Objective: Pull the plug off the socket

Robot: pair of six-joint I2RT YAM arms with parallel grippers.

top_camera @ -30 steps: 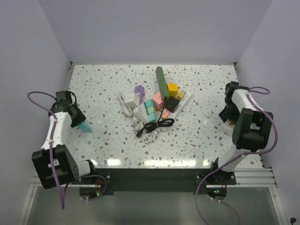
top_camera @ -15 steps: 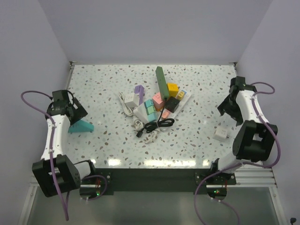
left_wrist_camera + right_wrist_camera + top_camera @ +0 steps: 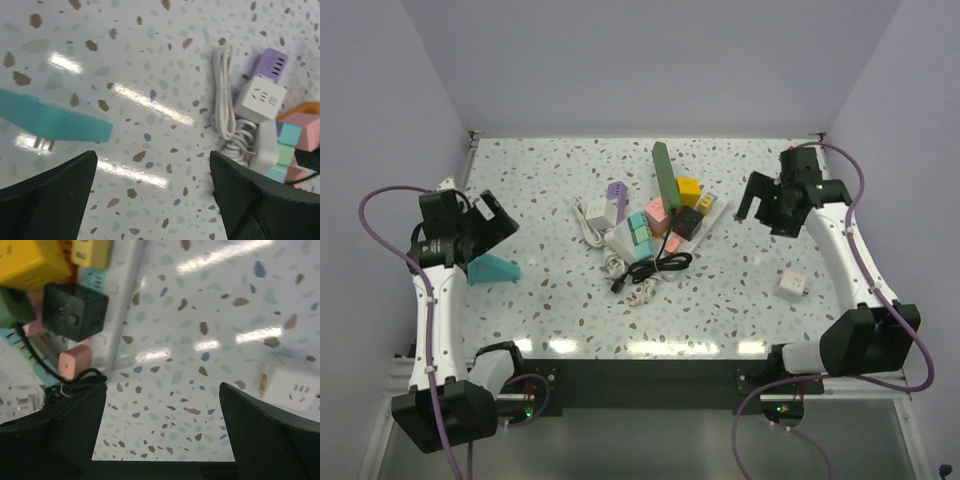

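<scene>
Left end effector and right end effector both gape wide, empty. Teal plastic plug lies well apart from white cube socket; I'd judge this pull done and next approach the heap of coloured adapters.

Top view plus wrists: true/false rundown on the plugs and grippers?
1. The teal plug lies on the table, clear of the left gripper. True.
2. The right gripper holds the white cube. False: the cube lies on the table, and the gripper is open and apart from it.
3. The teal plug's prongs sit in a socket. False: they are bare.
4. Both grippers are open. True.
5. The green strip lies alone by the left wall. False: it rests on the central pile.
</scene>
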